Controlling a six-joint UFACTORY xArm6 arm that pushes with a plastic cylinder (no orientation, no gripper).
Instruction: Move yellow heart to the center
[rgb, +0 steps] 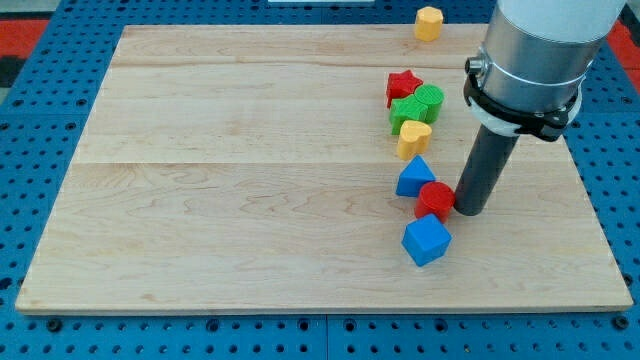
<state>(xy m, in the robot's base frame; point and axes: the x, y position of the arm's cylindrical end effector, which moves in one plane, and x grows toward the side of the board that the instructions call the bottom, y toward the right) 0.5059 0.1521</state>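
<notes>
The yellow heart (413, 137) lies right of the board's middle, touching the green blocks above it. My tip (470, 210) stands lower right of the heart, touching the right side of the red cylinder (435, 199). A blue triangle (415, 177) sits between the heart and the red cylinder. A blue cube (427, 240) lies just below the red cylinder.
A red star (403, 86) and two green blocks (418, 106) cluster above the heart. A yellow hexagon (428, 22) sits at the board's top edge. The wooden board (230, 180) lies on a blue pegboard. The arm's grey body (535, 60) fills the upper right.
</notes>
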